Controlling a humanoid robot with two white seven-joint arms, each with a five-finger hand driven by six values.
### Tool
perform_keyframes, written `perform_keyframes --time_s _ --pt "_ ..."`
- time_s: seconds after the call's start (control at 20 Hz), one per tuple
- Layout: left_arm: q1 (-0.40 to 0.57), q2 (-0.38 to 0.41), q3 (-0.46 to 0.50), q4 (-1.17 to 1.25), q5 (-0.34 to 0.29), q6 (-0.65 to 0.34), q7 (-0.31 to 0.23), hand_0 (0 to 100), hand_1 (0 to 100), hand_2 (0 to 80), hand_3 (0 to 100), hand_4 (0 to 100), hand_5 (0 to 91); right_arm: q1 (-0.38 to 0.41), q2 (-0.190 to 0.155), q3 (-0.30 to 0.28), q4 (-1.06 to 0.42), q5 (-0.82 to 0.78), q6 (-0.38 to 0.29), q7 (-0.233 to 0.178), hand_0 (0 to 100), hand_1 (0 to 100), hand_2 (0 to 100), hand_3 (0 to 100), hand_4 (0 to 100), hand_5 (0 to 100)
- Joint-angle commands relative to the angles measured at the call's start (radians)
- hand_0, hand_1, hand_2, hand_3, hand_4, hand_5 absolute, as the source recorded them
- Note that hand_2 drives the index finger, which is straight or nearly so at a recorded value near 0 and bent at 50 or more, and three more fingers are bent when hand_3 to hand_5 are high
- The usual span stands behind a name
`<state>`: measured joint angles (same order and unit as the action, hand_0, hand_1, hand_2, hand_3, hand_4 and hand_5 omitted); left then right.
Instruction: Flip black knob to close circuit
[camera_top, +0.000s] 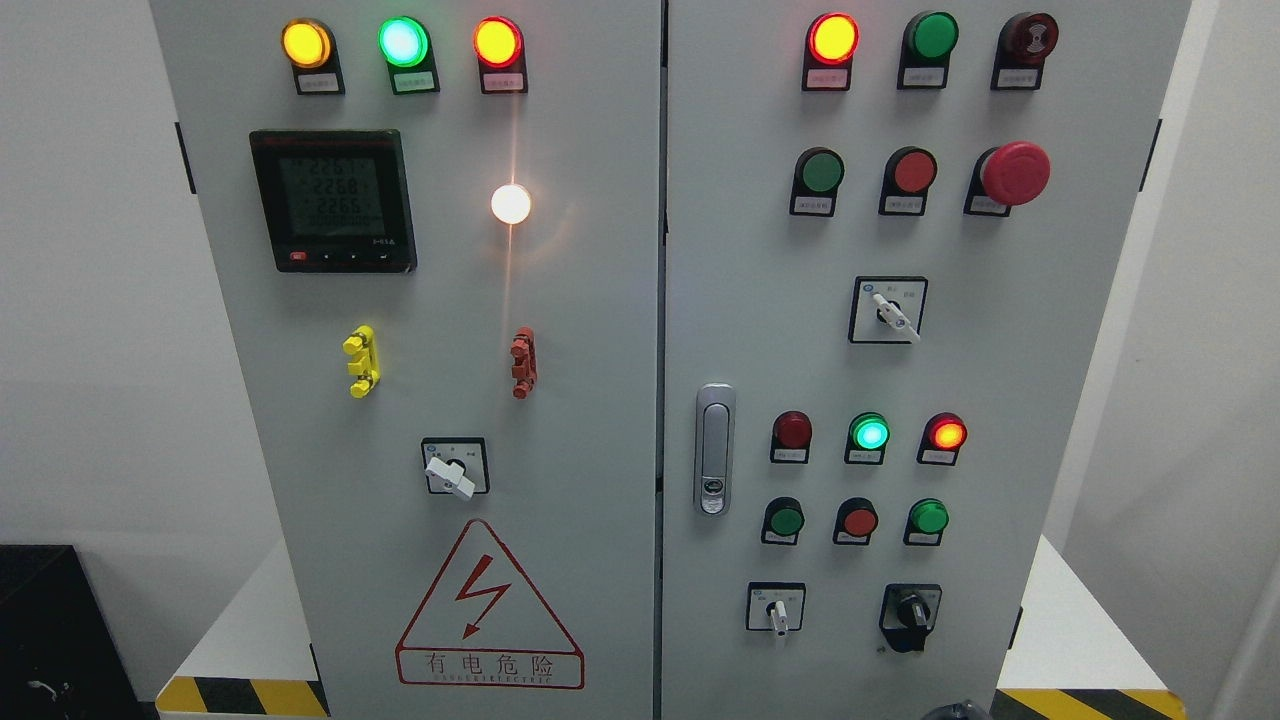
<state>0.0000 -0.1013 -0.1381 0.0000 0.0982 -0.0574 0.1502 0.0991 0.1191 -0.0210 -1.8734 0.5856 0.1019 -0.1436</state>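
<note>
The black knob (911, 610) sits on a black square plate at the lower right of the grey cabinet's right door (925, 360). Its handle stands about upright. A dark rounded shape (955, 712) just shows at the bottom edge below the knob; I cannot tell what it is. Neither of my hands is in view.
Three white-handled rotary switches sit on the doors (450, 470), (893, 312), (778, 612). A red mushroom stop button (1015, 172), lit indicator lamps (403, 41), push buttons (858, 520), a meter (333, 200) and a door latch (714, 448) stand out from the panel.
</note>
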Motion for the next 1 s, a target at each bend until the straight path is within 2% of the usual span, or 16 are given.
perform_keyframes --time_s 0.0,0.1,0.2,0.35,0.55,0.75,0.85,0.95 --pt "0.023 0.0 0.0 -0.029 0.0 0.001 0.0 12 56 0.0 0 0 0.0 0.067 0.005 0.006 -0.142 -0.282 -0.008 -0.004 0 11 33 52 52 48" --pt "0.023 0.0 0.0 -0.029 0.0 0.001 0.0 12 56 0.0 0 0 0.0 0.079 0.004 0.007 -0.144 -0.354 -0.021 -0.002 0 10 27 45 47 43" --pt "0.023 0.0 0.0 -0.029 0.0 0.001 0.0 12 56 0.0 0 0 0.0 0.086 0.004 0.007 -0.144 -0.43 -0.065 -0.002 0 9 23 39 40 32" --pt "0.023 0.0 0.0 -0.029 0.0 0.001 0.0 12 56 0.0 0 0 0.0 0.1 0.004 0.007 -0.144 -0.498 -0.1 -0.002 0 10 21 37 36 26" --pt "0.023 0.0 0.0 -0.029 0.0 0.001 0.0 12 56 0.0 0 0 0.0 0.126 0.004 0.01 -0.147 -0.535 -0.16 0.002 0 10 21 36 35 25" --pt "0.023 0.0 0.0 -0.029 0.0 0.001 0.0 12 56 0.0 0 0 0.0 0.151 0.002 0.024 -0.145 -0.593 -0.189 0.015 0 9 18 32 32 23" --pt "0.023 0.0 0.0 -0.029 0.0 0.001 0.0 12 56 0.0 0 0 0.0 0.159 0.002 0.026 -0.144 -0.613 -0.199 0.047 0 7 17 30 29 20" --pt "0.023 0.0 0.0 -0.029 0.0 0.001 0.0 12 56 0.0 0 0 0.0 0.165 0.001 0.026 -0.144 -0.619 -0.2 0.091 0 6 13 24 22 13"
